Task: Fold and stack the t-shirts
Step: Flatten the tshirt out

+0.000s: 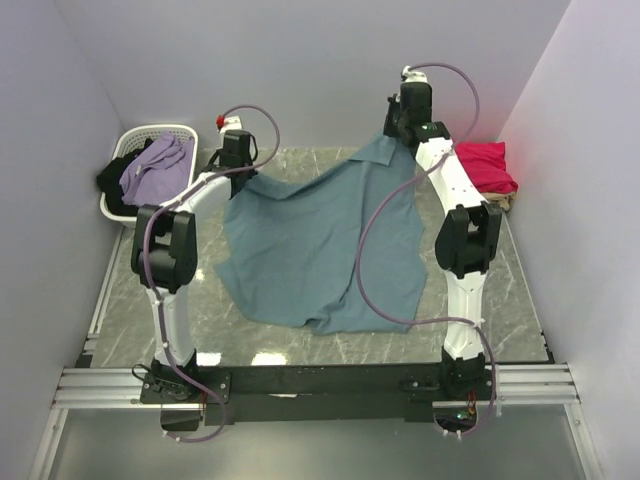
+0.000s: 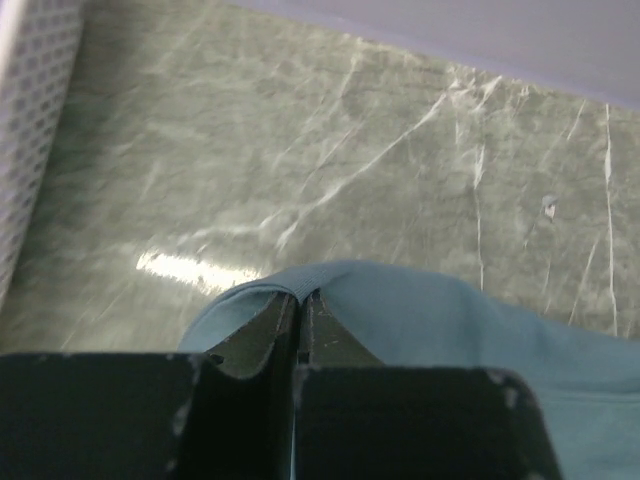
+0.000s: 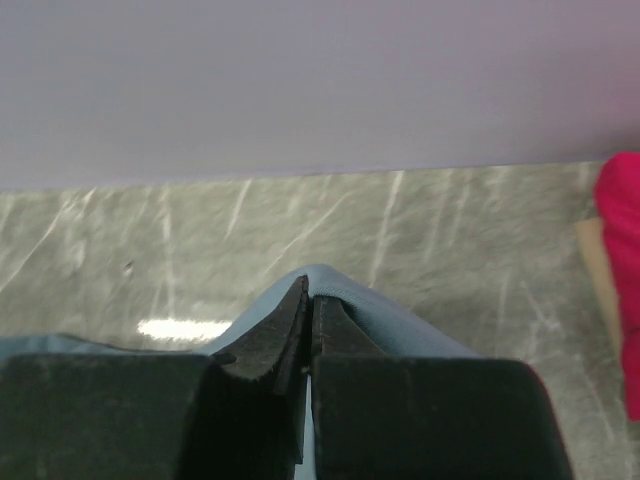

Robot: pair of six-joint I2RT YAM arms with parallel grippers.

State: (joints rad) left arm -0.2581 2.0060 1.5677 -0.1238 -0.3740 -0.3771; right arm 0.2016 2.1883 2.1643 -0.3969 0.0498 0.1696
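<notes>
— Marble-grey tabletop [image 1: 180, 330], pale walls [image 1: 300, 60] on three sides. What lies closest to the arm bases, at six o'clock?
— The loose hem of the teal-blue t-shirt [image 1: 320, 240]. It rests rumpled on the stone around the middle, while its far edge is raised off the surface.
— Why raised?
— My guess is that both arms hold it along one edge so the cloth hangs out and can be laid square for folding. The far-right corner sits higher than the far-left, so the shirt drapes on a slant.
— And the arms?
— The left arm [image 1: 165, 250] bends at the elbow and reaches low toward eleven o'clock. The right arm [image 1: 465, 240] stretches longer toward one o'clock, wrist lifted.
— The tools?
— The left tool [image 2: 300, 298] is pinched closed on a fold of teal cloth. The right tool [image 3: 308, 292] grips the same shirt, with cloth wrapped over its tips.
— Farther back?
— At two o'clock the crimson-pink t-shirt [image 1: 485, 165] lies on a beige t-shirt [image 3: 597, 275], well apart from the work. That is the stack, I'd judge. At ten o'clock the white basket [image 1: 165, 131] holds purple and dark garments [image 1: 150, 170].
</notes>
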